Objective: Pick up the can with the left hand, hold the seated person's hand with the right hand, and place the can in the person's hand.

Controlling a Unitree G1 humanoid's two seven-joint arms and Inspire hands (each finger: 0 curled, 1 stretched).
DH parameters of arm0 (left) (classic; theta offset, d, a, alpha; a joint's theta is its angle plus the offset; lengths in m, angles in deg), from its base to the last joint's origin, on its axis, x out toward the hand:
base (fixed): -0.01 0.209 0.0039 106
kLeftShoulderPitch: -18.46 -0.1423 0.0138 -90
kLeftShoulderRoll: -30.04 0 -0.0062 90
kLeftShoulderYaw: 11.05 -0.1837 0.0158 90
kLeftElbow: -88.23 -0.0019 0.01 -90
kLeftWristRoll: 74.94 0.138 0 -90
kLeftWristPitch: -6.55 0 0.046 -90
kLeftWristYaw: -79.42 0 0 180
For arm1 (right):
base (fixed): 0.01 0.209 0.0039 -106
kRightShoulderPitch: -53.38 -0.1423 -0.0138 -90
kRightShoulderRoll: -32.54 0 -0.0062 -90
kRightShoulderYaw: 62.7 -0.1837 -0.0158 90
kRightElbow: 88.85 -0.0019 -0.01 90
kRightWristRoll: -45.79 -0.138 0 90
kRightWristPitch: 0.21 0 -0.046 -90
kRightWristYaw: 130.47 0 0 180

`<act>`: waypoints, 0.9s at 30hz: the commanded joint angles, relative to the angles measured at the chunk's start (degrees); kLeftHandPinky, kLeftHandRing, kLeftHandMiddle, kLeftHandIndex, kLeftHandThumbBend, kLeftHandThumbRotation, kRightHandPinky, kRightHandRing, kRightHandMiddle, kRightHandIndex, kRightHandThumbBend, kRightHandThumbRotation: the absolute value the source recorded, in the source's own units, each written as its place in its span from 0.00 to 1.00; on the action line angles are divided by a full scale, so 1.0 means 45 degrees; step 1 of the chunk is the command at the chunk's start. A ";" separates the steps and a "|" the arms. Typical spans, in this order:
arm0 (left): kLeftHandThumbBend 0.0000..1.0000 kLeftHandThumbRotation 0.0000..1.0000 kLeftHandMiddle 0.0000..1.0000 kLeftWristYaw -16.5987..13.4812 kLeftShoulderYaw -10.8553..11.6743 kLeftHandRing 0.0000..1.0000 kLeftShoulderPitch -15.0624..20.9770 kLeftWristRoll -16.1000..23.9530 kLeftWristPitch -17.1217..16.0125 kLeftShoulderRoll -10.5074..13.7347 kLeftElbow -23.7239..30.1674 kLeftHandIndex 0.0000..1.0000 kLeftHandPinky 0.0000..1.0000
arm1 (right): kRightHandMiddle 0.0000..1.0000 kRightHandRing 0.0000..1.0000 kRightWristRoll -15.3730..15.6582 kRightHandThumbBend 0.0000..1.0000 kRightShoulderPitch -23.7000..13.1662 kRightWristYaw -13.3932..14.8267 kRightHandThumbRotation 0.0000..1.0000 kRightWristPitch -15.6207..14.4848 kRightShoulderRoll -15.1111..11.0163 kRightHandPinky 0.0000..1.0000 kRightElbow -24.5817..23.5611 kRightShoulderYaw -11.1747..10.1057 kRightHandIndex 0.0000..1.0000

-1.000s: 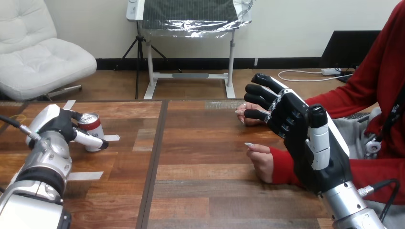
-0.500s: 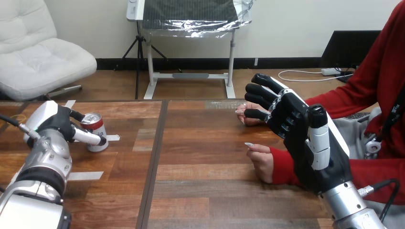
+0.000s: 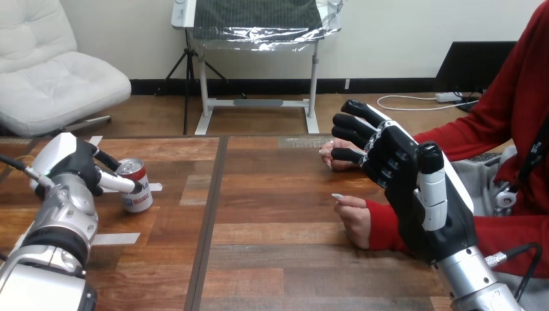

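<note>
Clasping the can (image 3: 140,200), the left hand (image 3: 76,170) lays its thumb across it.

The table (image 3: 278,253) is bare wood across its middle, giving open passage from the can (image 3: 140,199) at the left to the person's hands at the right. The left hand (image 3: 74,170) is closed round the can's near-left side. The right hand (image 3: 404,184), fingers relaxed, stands raised just beside the person's nearer hand (image 3: 355,219). The person's farther hand (image 3: 335,155) rests beyond. Tape strips (image 3: 115,238) lie flat near the can.
</note>
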 commanded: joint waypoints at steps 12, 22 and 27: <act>0.77 0.00 0.35 -0.0662 -0.0080 0.24 0.0479 0.0203 -0.0431 -0.0073 0.0276 0.37 0.16 | 0.85 0.86 0.0021 0.86 -0.0698 0.0141 1.00 0.0174 0.0073 0.78 -0.0217 -0.0123 0.87; 0.76 0.05 0.32 -0.0935 -0.0150 0.22 0.0596 0.0302 -0.0335 -0.0077 0.0275 0.35 0.15 | 0.85 0.86 0.0019 0.86 -0.0750 0.0177 1.00 0.0105 0.0062 0.78 -0.0164 -0.0106 0.87; 0.77 0.06 0.32 -0.1108 -0.0130 0.22 0.0628 0.0314 -0.0412 -0.0079 0.0306 0.34 0.14 | 0.85 0.87 0.0083 0.85 -0.0792 0.0177 1.00 0.0200 0.0053 0.78 -0.0095 -0.0098 0.87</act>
